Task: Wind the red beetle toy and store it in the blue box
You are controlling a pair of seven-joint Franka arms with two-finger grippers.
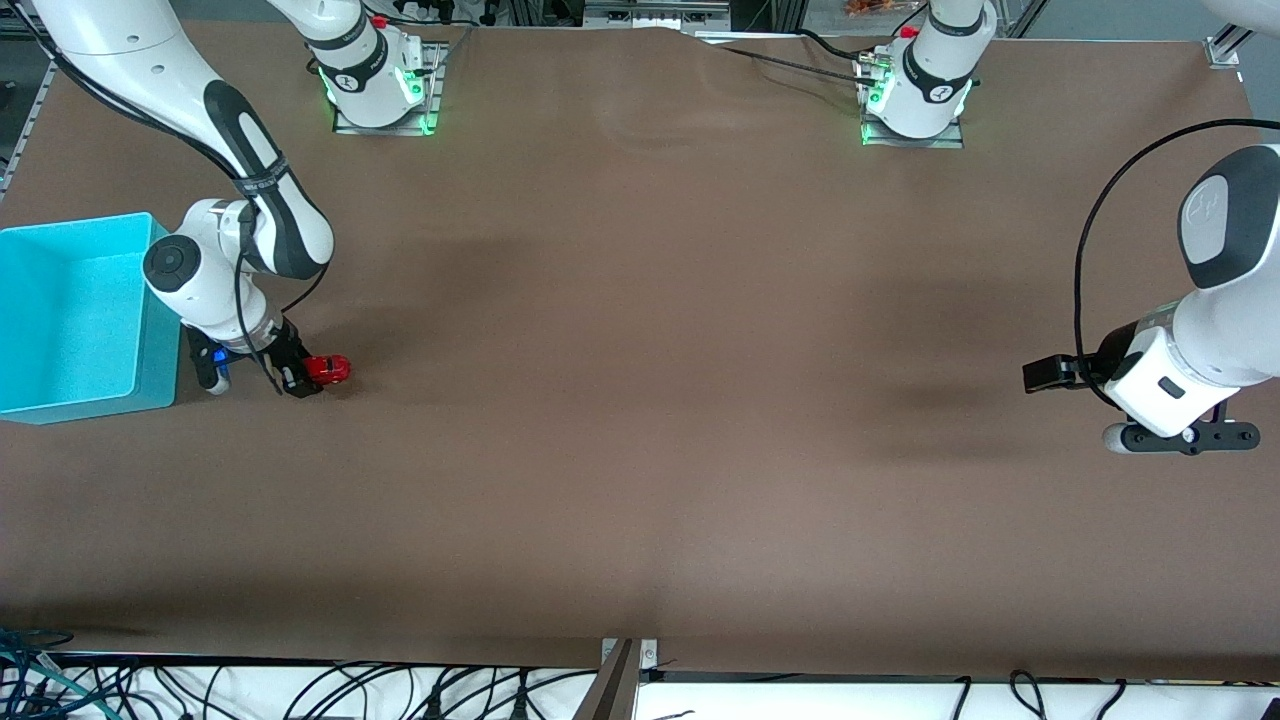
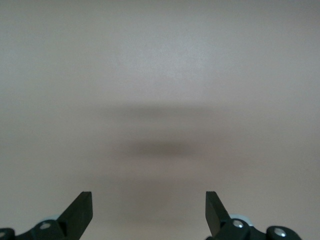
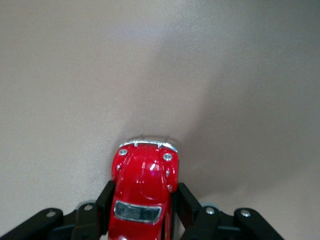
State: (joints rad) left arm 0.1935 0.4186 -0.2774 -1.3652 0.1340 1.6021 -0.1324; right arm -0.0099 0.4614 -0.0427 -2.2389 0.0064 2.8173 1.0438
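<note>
The red beetle toy point(image 1: 328, 369) sits on the brown table close to the blue box point(image 1: 70, 318), on the side toward the table's middle. My right gripper point(image 1: 305, 380) is down at the table and shut on the toy. In the right wrist view both black fingers point(image 3: 104, 200) press the sides of the red beetle toy point(image 3: 145, 185), whose nose sticks out past them. The blue box shows a bare floor. My left gripper point(image 1: 1180, 437) waits at the left arm's end of the table; its open fingers point(image 2: 80, 212) have only table surface between them.
The brown mat point(image 1: 640, 400) covers the whole table. Both arm bases point(image 1: 380, 90) stand along the table's edge farthest from the front camera. Cables hang below the table's near edge point(image 1: 400, 690).
</note>
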